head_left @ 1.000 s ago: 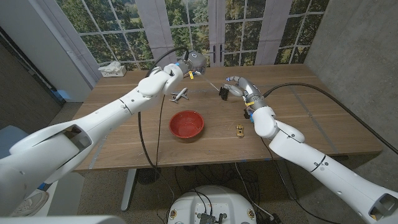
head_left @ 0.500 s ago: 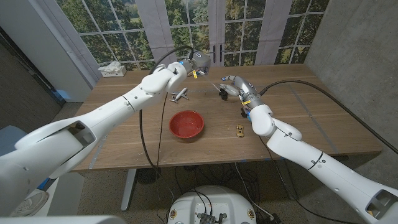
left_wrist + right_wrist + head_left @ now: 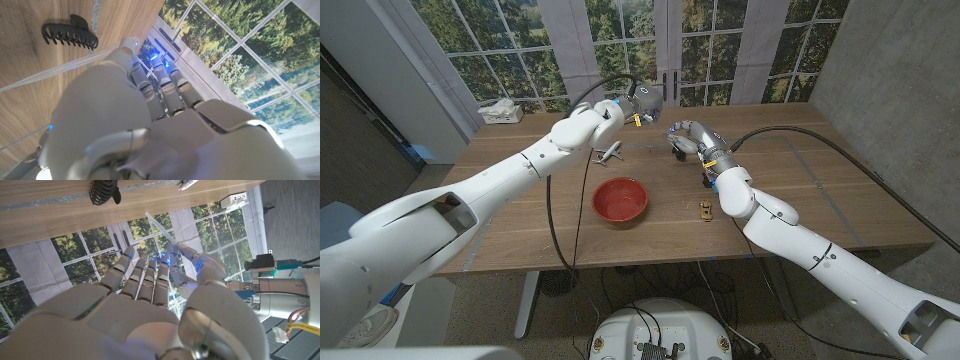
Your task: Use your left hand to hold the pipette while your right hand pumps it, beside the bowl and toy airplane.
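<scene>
The left hand (image 3: 150, 130) shows from the back, its fingers (image 3: 165, 87) curled around a clear pipette (image 3: 65, 70) whose thin tube runs out from the fingers across the wooden counter (image 3: 45, 95). A black hair clip (image 3: 70, 34) lies on the counter beyond the tube, apart from the fingers. Past the fingertips stand window panes (image 3: 250, 55) with trees behind them.

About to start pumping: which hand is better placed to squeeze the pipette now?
Left hand. The left hand already holds the pipette raised above the table, and the right hand's fingers reach toward it, apparently empty.

Clear plastic pipette (image 3: 60, 67) raised above far table, tilted; red bowl (image 3: 620, 200) near; grey toy airplane (image 3: 609, 154) behind bowl.
</scene>
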